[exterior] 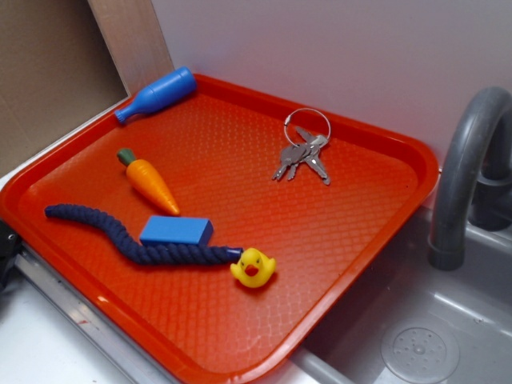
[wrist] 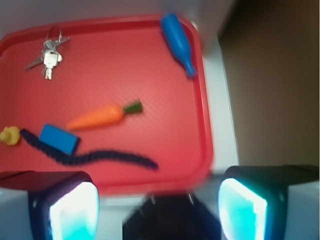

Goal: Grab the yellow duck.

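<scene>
Wrist view: my claw (wrist: 157,200) hangs spread and empty, well clear of the small yellow rubber duck (exterior: 253,267) beside the blue rectangular block (exterior: 177,231). Grab not begun.

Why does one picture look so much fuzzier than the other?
The wrist view is soft all over: the keys and yellow duck lose their edges, and the gripper fingers glow cyan. The exterior view is sharp, the tray evenly lit with faint shadows.

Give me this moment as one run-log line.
stage: approach, no contact | gripper: open, empty, above near tray edge | yellow duck: on tray, at rope end, untouched
</scene>
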Available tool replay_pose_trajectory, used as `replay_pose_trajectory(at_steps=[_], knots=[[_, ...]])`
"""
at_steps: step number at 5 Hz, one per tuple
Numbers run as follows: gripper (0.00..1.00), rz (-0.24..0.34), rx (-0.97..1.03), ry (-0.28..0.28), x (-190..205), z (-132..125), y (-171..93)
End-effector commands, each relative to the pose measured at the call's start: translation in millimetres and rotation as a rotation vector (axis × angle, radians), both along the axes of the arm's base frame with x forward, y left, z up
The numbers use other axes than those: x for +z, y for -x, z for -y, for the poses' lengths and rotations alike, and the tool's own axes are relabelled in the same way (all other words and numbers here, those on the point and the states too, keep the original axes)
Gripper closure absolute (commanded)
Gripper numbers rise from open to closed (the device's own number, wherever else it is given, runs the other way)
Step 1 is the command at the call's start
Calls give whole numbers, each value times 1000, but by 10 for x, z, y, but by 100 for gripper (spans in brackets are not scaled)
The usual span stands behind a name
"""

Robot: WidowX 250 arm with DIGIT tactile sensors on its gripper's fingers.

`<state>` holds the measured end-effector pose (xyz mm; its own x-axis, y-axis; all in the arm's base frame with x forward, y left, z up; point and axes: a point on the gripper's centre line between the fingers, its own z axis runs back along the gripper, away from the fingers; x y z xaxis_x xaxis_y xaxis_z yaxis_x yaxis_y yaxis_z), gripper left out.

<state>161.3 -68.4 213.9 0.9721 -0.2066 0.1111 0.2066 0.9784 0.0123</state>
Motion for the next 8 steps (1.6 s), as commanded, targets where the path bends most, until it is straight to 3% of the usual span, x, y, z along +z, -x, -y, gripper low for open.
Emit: replay_pose_trajectory(at_steps=[1,2,3,4,5,6,7,8], knots=[[0,15,-316,44,-314,915,-232],[0,55,-567,48,-536,1358,-179],[0,65,-800,72,-621,1683,54],[0,68,-913,77,-717,1926,231],[0,112,-955,95,-840,2022,214],[0,81,-1009,62,-1061,2069,288],[0,57,-1059,-54,-1318,2090,268],[0,7,-1109,-17,-1588,2146,273]])
